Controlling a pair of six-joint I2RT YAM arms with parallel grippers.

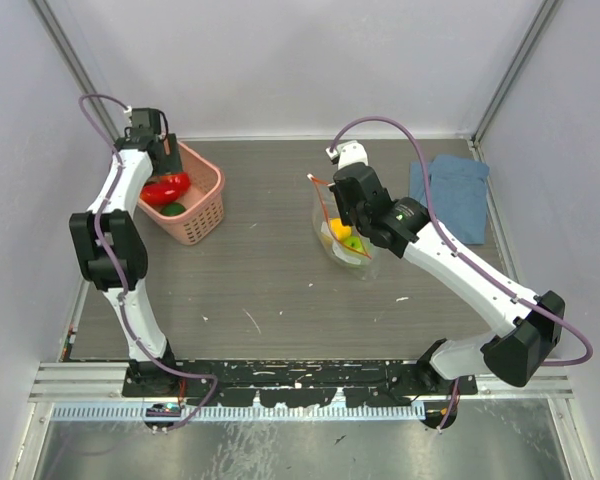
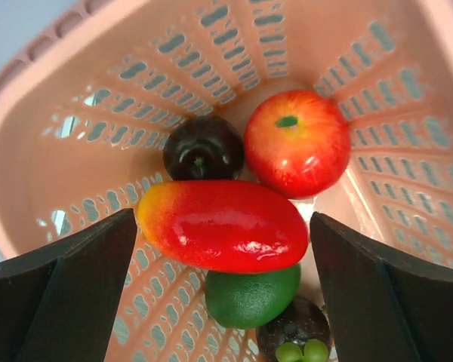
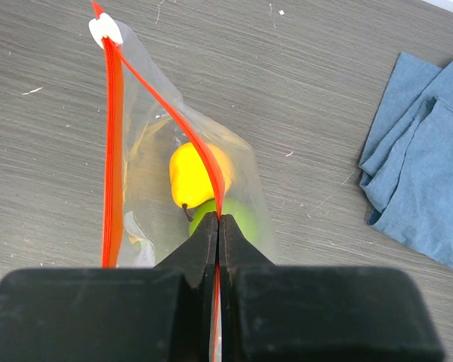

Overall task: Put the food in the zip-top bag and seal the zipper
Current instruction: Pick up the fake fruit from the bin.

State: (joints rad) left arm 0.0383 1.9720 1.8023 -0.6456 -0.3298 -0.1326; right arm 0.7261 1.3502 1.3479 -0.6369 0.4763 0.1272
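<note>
The zip-top bag (image 3: 147, 151) is seen standing mouth-up on the table (image 1: 260, 290), right of centre, with a yellow fruit (image 3: 189, 177) and a green fruit (image 3: 241, 215) already inside. One lip of its orange-red zipper (image 3: 113, 151) is pinched in the fully closed right gripper (image 3: 219, 226), and the white slider (image 3: 104, 30) is parked at the far end. The rest of the food is piled in the pink basket (image 2: 211, 45) at the far left, well apart from the bag: a red-and-yellow mango (image 2: 223, 226), a red apple (image 2: 297, 143), a dark plum (image 2: 203, 147), a green lime (image 2: 251, 294), a second dark fruit and some green grapes. The mango is straddled by the left gripper (image 2: 220, 219), whose jaws are spread wide and hold nothing. Trouble is judged likeliest at the mouth, which is held open in a wide wedge but could be fouled by the long mango. A glossy skin could also slide from the pads, or the thin lip could be pulled from the pinch. A blue cloth (image 1: 452, 195) lies beyond the bag. No brand, label or lettering can be read in any view.
</note>
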